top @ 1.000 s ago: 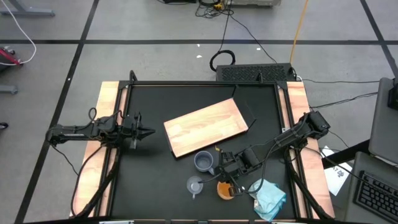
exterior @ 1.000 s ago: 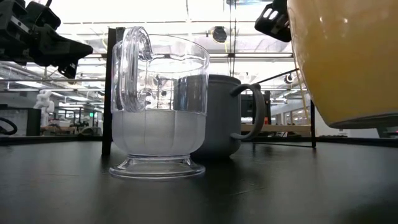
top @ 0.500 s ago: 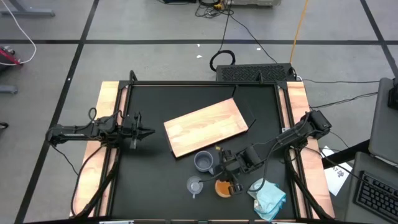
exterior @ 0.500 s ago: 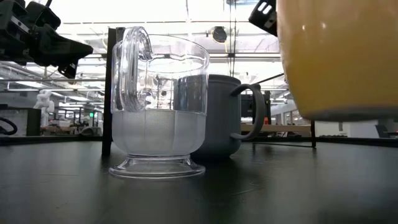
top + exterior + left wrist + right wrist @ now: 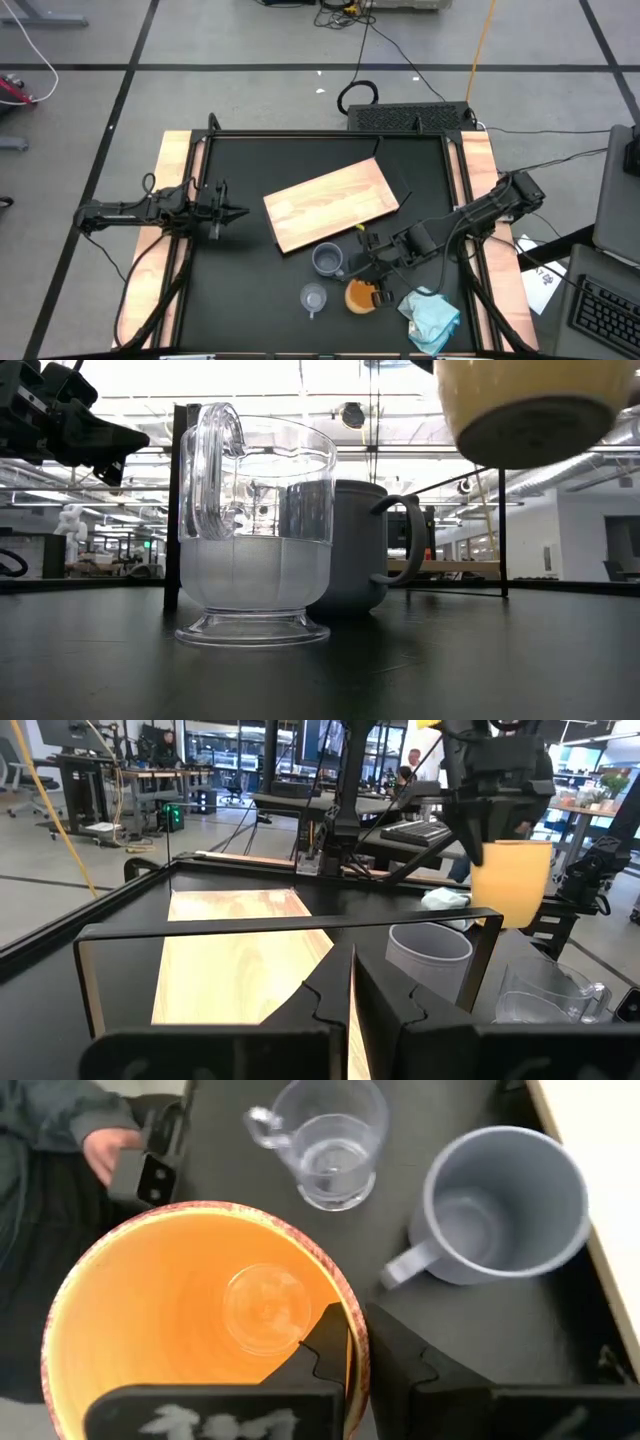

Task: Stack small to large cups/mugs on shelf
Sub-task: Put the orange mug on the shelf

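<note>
**A:** What is sitting over on the left?

**B:** The left gripper (image 5: pixel 240 212) is hovering at the left edge of the table, its fingers pressed together on nothing. The shelf (image 5: pixel 331 204) is lying flat on the black tabletop (image 5: pixel 250 290) ahead of its fingertips, a little apart from them.

**A:** And moving right from there?

**B:** The clear glass cup (image 5: pixel 314 297) is standing on the tabletop, well past the left gripper and to the left of the right gripper (image 5: pixel 372 272). The blue-grey mug (image 5: pixel 328 260) is standing just beside the glass cup, close to the shelf's near edge and just left of the right gripper.

**A:** What is the right gripper doing?

**B:** It is clamping the rim of the orange mug (image 5: pixel 360 297), one finger inside the wall and one outside. The low view shows the mug's base (image 5: pixel 525 430) hanging clear above the tabletop.

**A:** Anything farther right?

**B:** A pale teal cloth (image 5: pixel 432 317) is lying crumpled just beyond the right gripper, near the table's right corner.
</note>
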Robot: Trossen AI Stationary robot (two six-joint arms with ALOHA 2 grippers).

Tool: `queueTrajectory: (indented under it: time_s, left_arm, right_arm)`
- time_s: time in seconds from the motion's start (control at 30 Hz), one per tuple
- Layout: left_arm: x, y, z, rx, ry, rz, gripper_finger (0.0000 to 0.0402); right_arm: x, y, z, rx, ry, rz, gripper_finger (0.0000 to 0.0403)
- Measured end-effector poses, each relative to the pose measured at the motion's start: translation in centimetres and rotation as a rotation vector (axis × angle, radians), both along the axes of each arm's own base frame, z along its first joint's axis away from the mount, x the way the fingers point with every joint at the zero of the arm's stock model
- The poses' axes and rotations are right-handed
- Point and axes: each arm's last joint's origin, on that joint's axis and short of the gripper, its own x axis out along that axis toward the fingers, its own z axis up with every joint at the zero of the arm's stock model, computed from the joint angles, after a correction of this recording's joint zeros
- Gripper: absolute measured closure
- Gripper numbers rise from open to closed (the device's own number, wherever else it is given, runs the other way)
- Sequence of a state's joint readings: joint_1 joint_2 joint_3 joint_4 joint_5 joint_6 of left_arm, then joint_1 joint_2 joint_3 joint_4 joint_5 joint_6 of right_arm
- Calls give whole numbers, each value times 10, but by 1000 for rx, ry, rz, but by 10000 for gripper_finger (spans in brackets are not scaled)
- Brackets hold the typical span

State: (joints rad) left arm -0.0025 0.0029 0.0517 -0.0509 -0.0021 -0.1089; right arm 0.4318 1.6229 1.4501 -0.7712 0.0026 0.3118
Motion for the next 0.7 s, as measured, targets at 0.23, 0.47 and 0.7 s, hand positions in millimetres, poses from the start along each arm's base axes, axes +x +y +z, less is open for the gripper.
queueTrajectory:
  time_s: [0.23, 0.47, 0.7]
  left_arm:
    - [0, 0, 0, 0, -1, 0, 385]
    - [0, 0, 0, 0, 0, 0, 385]
    - [0, 0, 0, 0, 0, 0, 385]
  right_arm:
    - [-1, -13, 3, -6, 28, -51, 395]
    - [1, -15, 16, -20, 7, -65, 395]
    - [2, -15, 29, -15, -24, -61, 395]
